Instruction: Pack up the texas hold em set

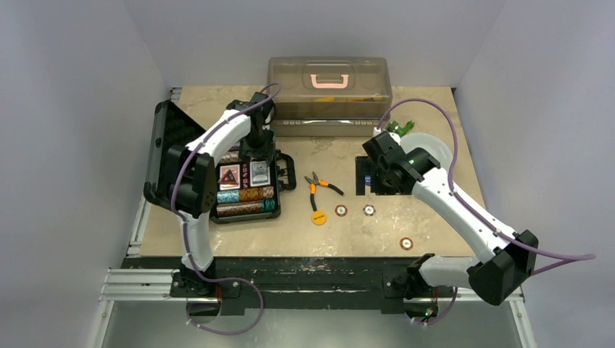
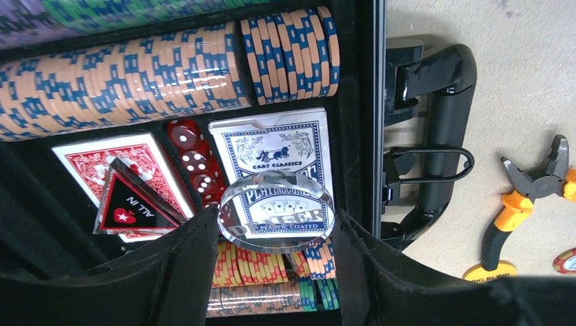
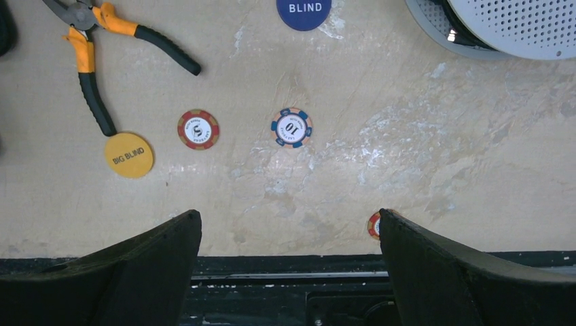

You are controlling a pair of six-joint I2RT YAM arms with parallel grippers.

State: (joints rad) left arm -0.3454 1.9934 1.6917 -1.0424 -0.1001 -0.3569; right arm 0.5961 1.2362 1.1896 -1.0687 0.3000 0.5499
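Note:
The black poker case (image 1: 283, 168) lies open at the table's left, its lid (image 1: 170, 145) raised. In the left wrist view it holds rows of chips (image 2: 136, 75), red dice (image 2: 193, 159), a red deck (image 2: 88, 163) under a triangular all-in marker (image 2: 132, 204), and a blue deck (image 2: 272, 146). My left gripper (image 2: 276, 212) is shut on a clear round dealer button (image 2: 275, 200) just above the blue deck. My right gripper (image 3: 289, 213) hangs open over bare table. Loose near it are a red chip (image 3: 198, 129), a blue-orange chip (image 3: 292, 127), a yellow big blind disc (image 3: 129, 155) and a blue blind disc (image 3: 303, 10).
Orange-handled pliers (image 1: 319, 187) lie between the case and the loose chips. A third chip (image 1: 406, 243) sits near the front edge. A big translucent brown box (image 1: 330, 94) stands at the back. A white perforated disc (image 3: 516, 24) lies behind my right arm.

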